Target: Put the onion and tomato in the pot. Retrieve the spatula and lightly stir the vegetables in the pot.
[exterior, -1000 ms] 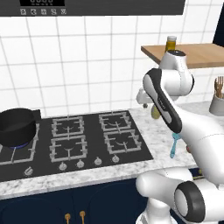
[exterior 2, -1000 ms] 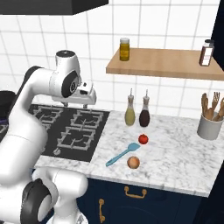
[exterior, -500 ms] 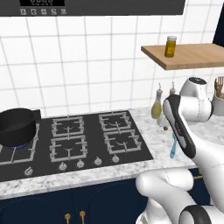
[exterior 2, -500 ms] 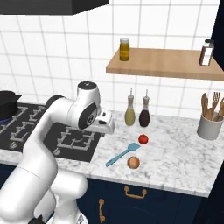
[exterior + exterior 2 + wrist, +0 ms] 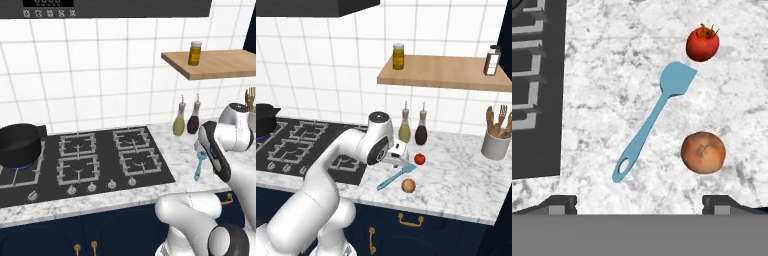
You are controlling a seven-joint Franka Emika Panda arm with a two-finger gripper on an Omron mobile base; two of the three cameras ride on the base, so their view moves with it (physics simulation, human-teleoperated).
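Left base view: the black pot (image 5: 19,145) sits on the back left burner of the stove (image 5: 95,162), at about 9 o'clock in the picture, well apart from the arm. The arm bends over the marble table (image 5: 185,150) at 3 o'clock, and just below its elbow a piece of the light blue spatula (image 5: 199,165) lies on the table. Two bottles (image 5: 186,119) stand against the tiled wall, and a jar (image 5: 195,52) stands on the wooden shelf (image 5: 215,62) at 1 o'clock.

Right base view: the hand hangs over the table just right of the stove, with the jaws (image 5: 400,161) pointing down and spread wide, holding nothing. The spatula (image 5: 396,177) lies slanted below them. The tomato (image 5: 419,159) sits at the spatula's head end, near it; the onion (image 5: 408,185) lies at 5 o'clock from the spatula, near it but apart. The pot (image 5: 266,119) is far off at 9 o'clock. A utensil holder (image 5: 496,142) stands at 3 o'clock.

Hand view: the spatula (image 5: 654,117) runs from 7 o'clock up to 1 o'clock, head toward the tomato (image 5: 702,43). The onion (image 5: 703,152) lies at 4 o'clock. The two dark jaw tips stand far apart at the bottom corners, with the stove edge (image 5: 534,90) at 9 o'clock
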